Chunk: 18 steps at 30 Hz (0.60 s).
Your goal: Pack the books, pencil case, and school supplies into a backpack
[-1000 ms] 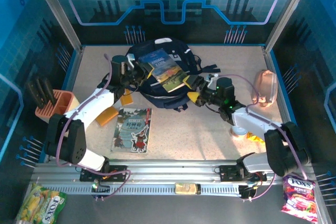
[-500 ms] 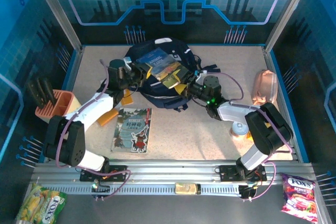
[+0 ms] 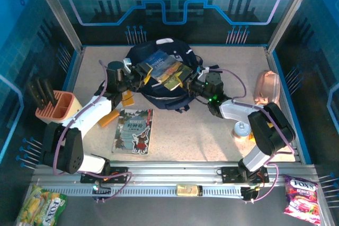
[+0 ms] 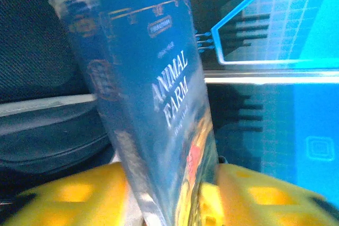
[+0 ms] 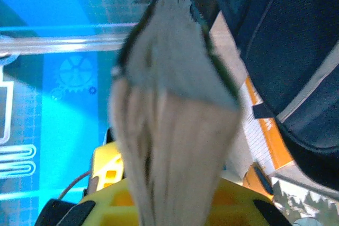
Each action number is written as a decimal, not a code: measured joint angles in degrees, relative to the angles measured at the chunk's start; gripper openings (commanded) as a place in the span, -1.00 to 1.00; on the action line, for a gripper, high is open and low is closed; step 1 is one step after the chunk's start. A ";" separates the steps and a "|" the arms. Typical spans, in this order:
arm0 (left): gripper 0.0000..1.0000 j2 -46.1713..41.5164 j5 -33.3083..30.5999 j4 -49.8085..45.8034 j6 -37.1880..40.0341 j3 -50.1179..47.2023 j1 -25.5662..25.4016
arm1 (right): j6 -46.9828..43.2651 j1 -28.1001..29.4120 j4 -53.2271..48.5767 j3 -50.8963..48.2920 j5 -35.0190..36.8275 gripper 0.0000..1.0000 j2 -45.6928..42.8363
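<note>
While the right pincer (image 3: 185,81) clamps the "Animal Farm" book (image 3: 164,69) atop the backpack (image 3: 161,99), the left pincer (image 3: 139,72) straddles its other edge, half-parted. Two books counted, the grey-teal book (image 3: 132,129) flat on the tabletop (image 3: 212,136); one pencil case (image 3: 267,88).

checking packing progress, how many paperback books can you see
2. The blue landscape-covered "Animal Farm" paperback is over the dark navy fabric backpack; the grey-teal illustrated paperback lies on the speckled table. Others may be hidden inside.
</note>
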 measured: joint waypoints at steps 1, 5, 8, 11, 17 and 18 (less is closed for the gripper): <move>0.46 0.00 0.07 -2.05 2.78 0.83 0.00 | -1.22 -0.92 -1.73 -0.26 -0.07 -0.90 -0.79; 0.86 -0.02 -1.33 -9.49 14.91 4.35 -0.17 | -6.73 -5.64 -8.63 -1.29 -0.02 -0.90 -6.01; 0.98 0.04 -3.82 -14.60 23.80 6.67 -0.96 | -11.15 -9.60 -13.20 -1.51 0.04 -0.90 -10.97; 0.99 1.46 -6.25 -19.08 31.78 9.57 -2.73 | -15.89 -13.18 -17.62 -1.51 0.26 -0.89 -15.43; 0.99 9.25 -11.06 -26.49 46.05 18.43 -8.57 | -24.87 -18.82 -30.88 -0.61 1.29 -0.85 -19.34; 0.98 10.80 -11.91 -27.61 48.48 20.04 -9.64 | -26.51 -20.00 -33.62 -0.22 1.55 -0.85 -19.52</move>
